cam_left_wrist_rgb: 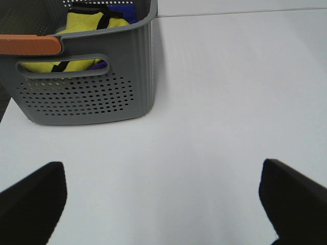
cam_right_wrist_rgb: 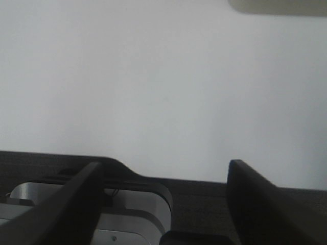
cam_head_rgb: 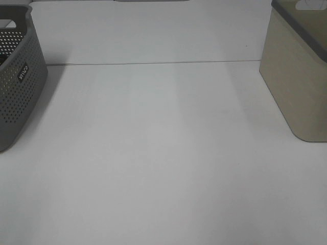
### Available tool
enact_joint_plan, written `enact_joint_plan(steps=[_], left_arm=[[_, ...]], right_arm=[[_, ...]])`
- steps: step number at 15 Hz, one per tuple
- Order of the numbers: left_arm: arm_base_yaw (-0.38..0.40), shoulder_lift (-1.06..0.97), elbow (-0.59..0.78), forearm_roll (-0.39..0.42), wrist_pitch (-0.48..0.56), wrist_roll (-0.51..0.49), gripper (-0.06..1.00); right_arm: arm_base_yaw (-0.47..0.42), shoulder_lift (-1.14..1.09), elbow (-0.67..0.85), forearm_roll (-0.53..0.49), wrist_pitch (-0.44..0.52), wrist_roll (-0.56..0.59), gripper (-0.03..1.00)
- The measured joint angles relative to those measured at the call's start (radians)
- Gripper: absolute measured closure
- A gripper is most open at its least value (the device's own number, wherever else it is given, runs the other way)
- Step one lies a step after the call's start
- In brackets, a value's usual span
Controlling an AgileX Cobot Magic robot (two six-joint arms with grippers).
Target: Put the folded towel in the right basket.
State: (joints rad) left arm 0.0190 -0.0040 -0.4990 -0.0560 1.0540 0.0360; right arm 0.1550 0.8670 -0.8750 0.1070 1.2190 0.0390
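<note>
The right basket (cam_head_rgb: pixel 299 71) is beige with a grey rim and stands at the table's right edge; its corner also shows in the right wrist view (cam_right_wrist_rgb: pixel 276 6). The left basket (cam_head_rgb: pixel 15 81) is grey and perforated. In the left wrist view it (cam_left_wrist_rgb: pixel 87 87) holds a yellow fabric piece with black bands (cam_left_wrist_rgb: pixel 87 25), something blue and purple, and an orange strip (cam_left_wrist_rgb: pixel 30 45) by its rim. I cannot tell which of these is the folded towel. My left gripper (cam_left_wrist_rgb: pixel 162 168) is open and empty over bare table in front of the grey basket. My right gripper (cam_right_wrist_rgb: pixel 164 168) is open and empty.
The white table (cam_head_rgb: pixel 163 153) spans between the two baskets, with a seam line (cam_head_rgb: pixel 153 63) across its far part. Neither arm shows in the exterior high view. The right wrist view shows the table's near edge and dark robot hardware (cam_right_wrist_rgb: pixel 127 204) below it.
</note>
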Motion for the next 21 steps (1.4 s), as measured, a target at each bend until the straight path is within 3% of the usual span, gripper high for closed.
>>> enact_joint_plan(steps=[3,6,11,21], left_arm=[[0.000,0.000,0.000,0.000,0.000,0.000,-0.03],[0.000,0.000,0.000,0.000,0.000,0.000,-0.03],[0.000,0.000,0.000,0.000,0.000,0.000,-0.03],[0.000,0.000,0.000,0.000,0.000,0.000,-0.03]], right_arm=[[0.000,-0.329,0.253,-0.002,-0.007,-0.054,0.32],[0.000,-0.525,0.341,-0.010,-0.103,-0.111,0.32],[0.000,-0.696,0.364,-0.013,-0.148,-0.134,0.32],[0.000,-0.709,0.364,-0.013,-0.149,-0.134,0.32]])
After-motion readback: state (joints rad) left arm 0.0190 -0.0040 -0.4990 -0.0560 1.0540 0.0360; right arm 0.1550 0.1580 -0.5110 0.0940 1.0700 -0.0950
